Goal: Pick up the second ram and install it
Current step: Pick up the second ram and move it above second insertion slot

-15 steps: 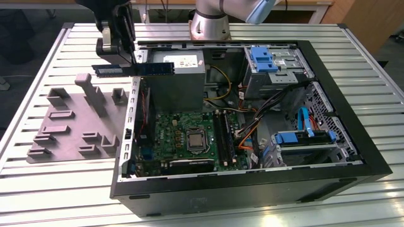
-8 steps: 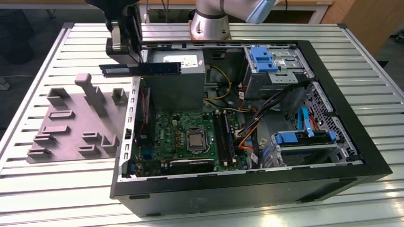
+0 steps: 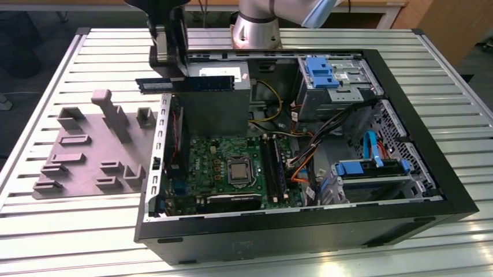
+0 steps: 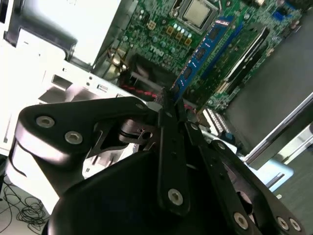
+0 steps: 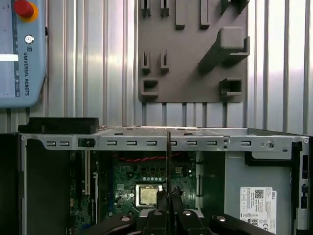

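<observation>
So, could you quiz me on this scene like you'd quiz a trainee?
1. True or false: the memory stick is already seated in the green circuit board.
2. What do the fingers grip? A a screwdriver, B the memory stick, C a screw.
3. Fill in: the grey tray lies outside the computer case, on the exterior view's ____.
Key: 1 false, it hangs above the case; 2 B; 3 left.
</observation>
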Available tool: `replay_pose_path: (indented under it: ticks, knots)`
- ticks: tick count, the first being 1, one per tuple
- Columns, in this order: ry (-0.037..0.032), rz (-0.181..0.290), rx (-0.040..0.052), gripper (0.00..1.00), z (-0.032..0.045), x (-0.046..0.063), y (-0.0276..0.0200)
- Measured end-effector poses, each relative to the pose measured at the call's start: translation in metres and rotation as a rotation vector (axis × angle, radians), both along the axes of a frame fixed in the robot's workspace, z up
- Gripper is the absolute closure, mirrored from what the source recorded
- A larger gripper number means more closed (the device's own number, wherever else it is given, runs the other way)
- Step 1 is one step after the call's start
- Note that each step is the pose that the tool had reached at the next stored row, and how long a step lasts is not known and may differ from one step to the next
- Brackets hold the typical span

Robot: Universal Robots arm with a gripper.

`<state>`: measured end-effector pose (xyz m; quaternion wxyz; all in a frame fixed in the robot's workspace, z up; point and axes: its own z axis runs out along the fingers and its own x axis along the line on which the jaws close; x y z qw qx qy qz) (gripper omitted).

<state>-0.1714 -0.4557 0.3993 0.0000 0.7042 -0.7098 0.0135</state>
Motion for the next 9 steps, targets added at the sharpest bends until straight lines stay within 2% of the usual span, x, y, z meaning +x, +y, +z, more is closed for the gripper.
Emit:
replay_pose_path:
  ticks: [9]
  knots:
    - [0.0,0.0,0.0,0.86,0.0,0.037,0.0]
